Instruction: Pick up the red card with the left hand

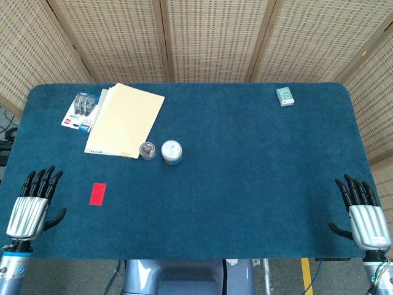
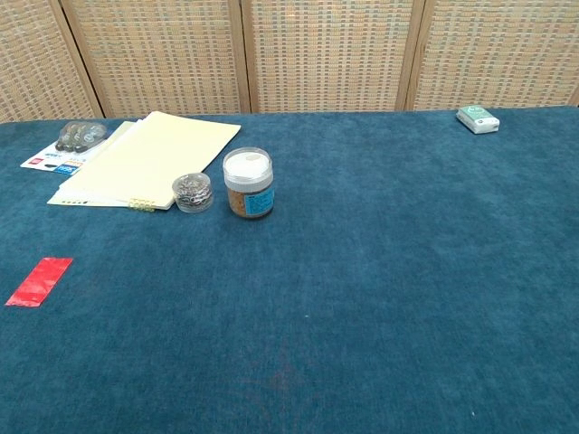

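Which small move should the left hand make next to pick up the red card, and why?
Probably it should move inward until it is over the flat red rectangular card. The left hand is open at the table's near left edge, beside the card and not touching it.

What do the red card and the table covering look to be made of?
Red card: thin, flat sheet, likely plastic or glossy paper, with a faint sheen. Table covering: dark blue fabric, probably felt or short-pile carpet, matte with a fuzzy, mottled texture.
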`<action>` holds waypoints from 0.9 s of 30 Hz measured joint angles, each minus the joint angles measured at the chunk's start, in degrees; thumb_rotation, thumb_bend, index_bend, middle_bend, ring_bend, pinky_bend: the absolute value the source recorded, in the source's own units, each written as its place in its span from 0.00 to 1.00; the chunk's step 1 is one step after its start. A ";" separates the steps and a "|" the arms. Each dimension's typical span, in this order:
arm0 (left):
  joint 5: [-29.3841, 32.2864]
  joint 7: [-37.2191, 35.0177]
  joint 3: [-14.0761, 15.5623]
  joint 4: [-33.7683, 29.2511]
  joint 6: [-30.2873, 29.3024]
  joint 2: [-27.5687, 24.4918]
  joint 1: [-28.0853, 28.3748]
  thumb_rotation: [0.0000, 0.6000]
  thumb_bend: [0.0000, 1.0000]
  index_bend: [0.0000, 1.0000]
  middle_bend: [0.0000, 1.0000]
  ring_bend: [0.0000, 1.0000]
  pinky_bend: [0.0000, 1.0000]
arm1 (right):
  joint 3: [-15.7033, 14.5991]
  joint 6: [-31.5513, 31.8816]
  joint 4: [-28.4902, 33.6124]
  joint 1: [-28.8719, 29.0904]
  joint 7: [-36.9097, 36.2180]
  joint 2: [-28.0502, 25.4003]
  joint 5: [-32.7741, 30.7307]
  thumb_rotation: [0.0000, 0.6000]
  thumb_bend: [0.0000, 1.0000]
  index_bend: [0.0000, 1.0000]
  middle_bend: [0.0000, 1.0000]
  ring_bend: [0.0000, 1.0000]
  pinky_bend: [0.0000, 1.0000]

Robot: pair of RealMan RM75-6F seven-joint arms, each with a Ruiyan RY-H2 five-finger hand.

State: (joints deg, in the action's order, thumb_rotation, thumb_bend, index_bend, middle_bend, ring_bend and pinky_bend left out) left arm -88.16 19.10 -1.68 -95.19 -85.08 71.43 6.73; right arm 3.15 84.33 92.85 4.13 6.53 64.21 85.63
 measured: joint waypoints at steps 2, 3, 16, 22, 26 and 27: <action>0.67 0.45 -0.02 0.10 0.98 0.23 0.31 1.00 0.27 0.00 0.00 0.00 0.00 | 0.02 0.08 -0.03 -0.02 -0.10 -0.03 0.03 1.00 0.08 0.00 0.00 0.00 0.00; 1.22 0.77 -0.06 0.26 1.69 0.42 0.55 1.00 0.26 0.00 0.00 0.00 0.00 | 0.03 0.11 -0.02 -0.02 -0.16 -0.05 0.08 1.00 0.08 0.00 0.00 0.00 0.00; 6.99 3.91 -1.42 5.12 8.85 3.97 3.95 1.00 0.25 0.00 0.00 0.00 0.00 | -0.01 -0.14 0.01 0.09 0.22 0.09 0.03 1.00 0.08 0.00 0.00 0.00 0.00; 8.83 5.76 -1.90 6.79 11.07 5.48 5.37 1.00 0.25 0.00 0.00 0.00 0.00 | -0.03 -0.10 -0.04 0.07 -0.06 0.01 0.12 1.00 0.08 0.00 0.00 0.00 0.00; 10.60 7.35 -2.09 7.98 13.10 6.57 6.30 1.00 0.25 0.00 0.00 0.00 0.00 | -0.01 -0.22 -0.10 0.09 -0.37 -0.03 0.01 1.00 0.08 0.00 0.00 0.00 0.00; 11.16 7.89 -2.14 8.48 13.81 7.03 6.67 1.00 0.25 0.00 0.00 0.00 0.00 | 0.01 -0.21 -0.12 0.09 -0.46 -0.05 0.00 1.00 0.08 0.00 0.00 0.00 0.00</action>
State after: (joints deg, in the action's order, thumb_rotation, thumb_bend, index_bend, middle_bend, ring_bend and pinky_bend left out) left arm -77.00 26.99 -3.82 -86.71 -71.27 78.46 13.39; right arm 3.15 84.12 92.73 4.22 6.07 64.16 85.63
